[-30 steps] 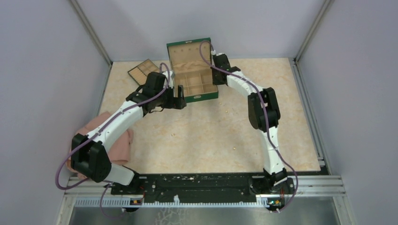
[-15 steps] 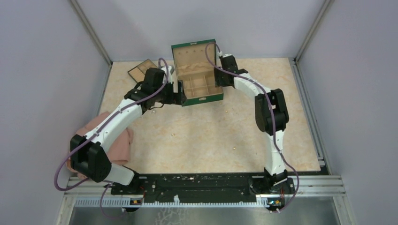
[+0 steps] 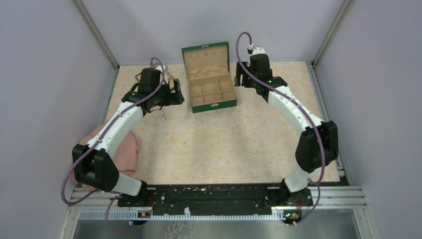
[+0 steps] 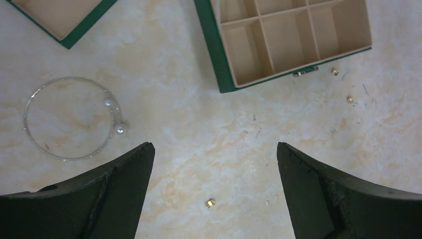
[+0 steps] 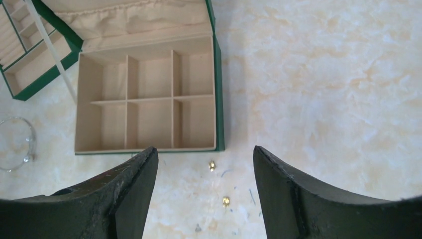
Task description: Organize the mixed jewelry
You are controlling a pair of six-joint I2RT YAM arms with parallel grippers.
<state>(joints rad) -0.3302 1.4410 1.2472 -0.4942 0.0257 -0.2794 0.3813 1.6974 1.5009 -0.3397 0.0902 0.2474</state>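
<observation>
The mixed jewelry lies loose on the table. A thin silver bangle (image 4: 115, 112) with two pearls is left of the green box (image 4: 209, 45). One gold piece (image 4: 210, 203) lies below my open left gripper (image 4: 214, 144), and two more gold pieces (image 4: 335, 71) (image 4: 350, 99) lie by the box's front. My right gripper (image 5: 204, 148) is open and holds nothing; two gold pieces (image 5: 212, 165) (image 5: 226, 201) lie on the table between its fingers. The green box (image 5: 219, 94) stands open with bare beige compartments. From above, the left gripper (image 3: 178, 92) and right gripper (image 3: 241, 78) flank the box (image 3: 211, 105).
A flat beige divided tray (image 4: 74, 35) with a green rim lies behind the bangle, also seen in the right wrist view (image 5: 45, 74). A pink cloth (image 3: 127, 149) lies at the table's left edge. Small gold specks (image 3: 183, 143) (image 3: 247, 158) dot the middle. Grey walls enclose the table.
My right gripper has opened and pulled back to the right of the box. The left arm has drawn away to the left. The box shifted slightly right and then stayed put.
</observation>
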